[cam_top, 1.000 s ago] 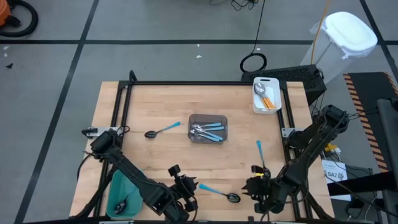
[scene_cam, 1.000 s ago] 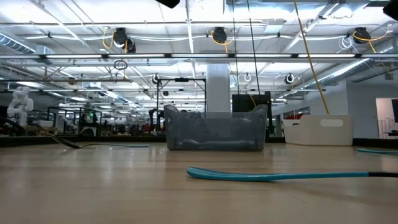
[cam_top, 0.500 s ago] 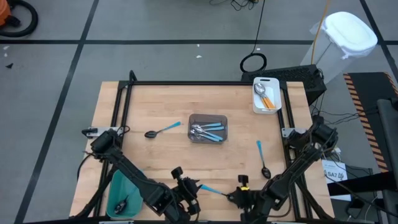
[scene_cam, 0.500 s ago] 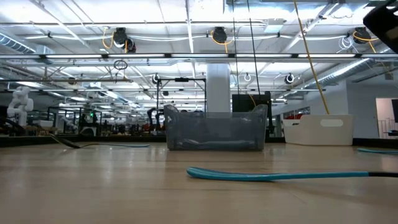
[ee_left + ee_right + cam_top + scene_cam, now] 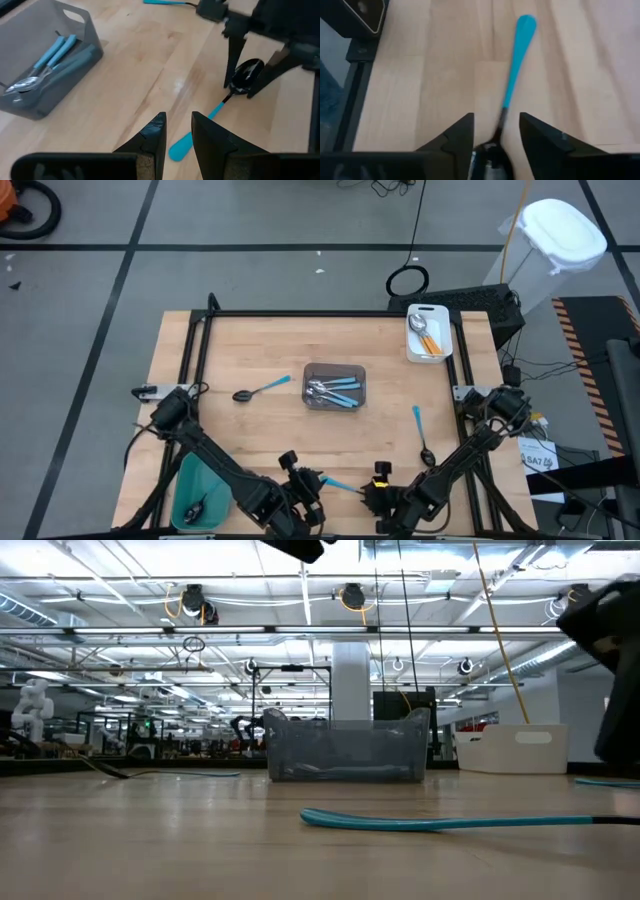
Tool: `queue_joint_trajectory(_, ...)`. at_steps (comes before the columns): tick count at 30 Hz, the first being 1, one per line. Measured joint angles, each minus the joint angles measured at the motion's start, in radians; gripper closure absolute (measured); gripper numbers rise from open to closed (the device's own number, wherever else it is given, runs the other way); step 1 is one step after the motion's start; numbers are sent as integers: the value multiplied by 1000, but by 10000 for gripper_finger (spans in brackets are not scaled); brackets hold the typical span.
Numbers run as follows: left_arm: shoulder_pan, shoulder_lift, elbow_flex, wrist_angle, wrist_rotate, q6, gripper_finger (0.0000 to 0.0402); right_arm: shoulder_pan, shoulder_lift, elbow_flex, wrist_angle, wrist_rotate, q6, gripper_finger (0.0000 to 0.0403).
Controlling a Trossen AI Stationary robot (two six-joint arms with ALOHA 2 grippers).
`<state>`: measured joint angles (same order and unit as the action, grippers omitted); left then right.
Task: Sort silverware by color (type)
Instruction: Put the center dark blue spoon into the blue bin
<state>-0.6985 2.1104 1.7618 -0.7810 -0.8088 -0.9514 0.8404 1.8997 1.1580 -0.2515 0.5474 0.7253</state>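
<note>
Silverware: blue-handled spoons [image 5: 333, 391] in grey bin [image 5: 335, 368]; right claw [image 5: 494, 145] wide astride black spoon [image 5: 512, 82]; left claw [image 5: 175, 132] narrow.

One camera hangs overhead and looks straight down on the whole desk [image 5: 250, 350] and both arms. A second sits at desk-top height, looking level across the wood into the room, close to a blue-handled spoon [image 5: 440, 822] lying crosswise, with the grey bin [image 5: 345, 752] farther off. Each wrist camera looks down past its own dark fingers, close to the wood. Both wrist views share that same spoon [image 5: 235, 92] [image 5: 512, 75]; the left one also takes in the bin [image 5: 55, 87].
</note>
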Motion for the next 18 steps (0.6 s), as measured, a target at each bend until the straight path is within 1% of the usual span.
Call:
queue_joint_trajectory(4,10,11,1,8,19,10,309,-16,34,0,1,-28,14,230)
queue_joint_trajectory(9,14,11,1,27,24,32,309,-33,68,2,3,-25,36,232)
queue_joint_trajectory(13,14,11,1,30,24,43,309,-41,70,3,-1,-40,49,255)
queue_joint_trajectory(18,16,11,1,30,24,58,309,-42,71,3,-3,-51,49,310)
